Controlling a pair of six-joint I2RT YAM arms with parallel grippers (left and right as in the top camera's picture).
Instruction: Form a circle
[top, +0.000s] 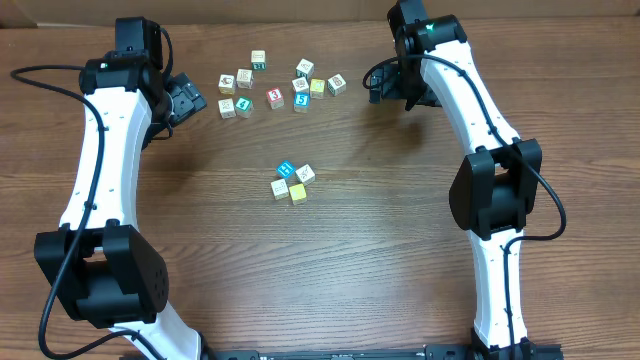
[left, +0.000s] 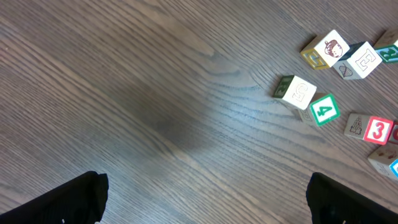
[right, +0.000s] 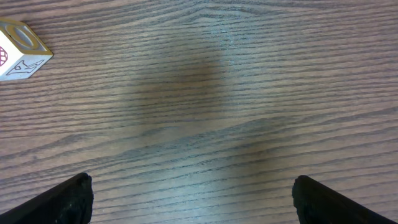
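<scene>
Circle (top: 292, 181) of four touching cubes, one blue, one yellow and two whitish, lies mid-table, well apart from both claws. Left gripper (left: 208, 198) stands spread wide and holds nothing, with bare wood between its fingers. Beyond it lie the loose cubes (top: 280, 85), a green 4 cube (left: 324, 109) among them. Right gripper (right: 193, 198) is likewise wide and empty over the wooden table (top: 400, 250), with a single cube (right: 18, 50) off to one side.
</scene>
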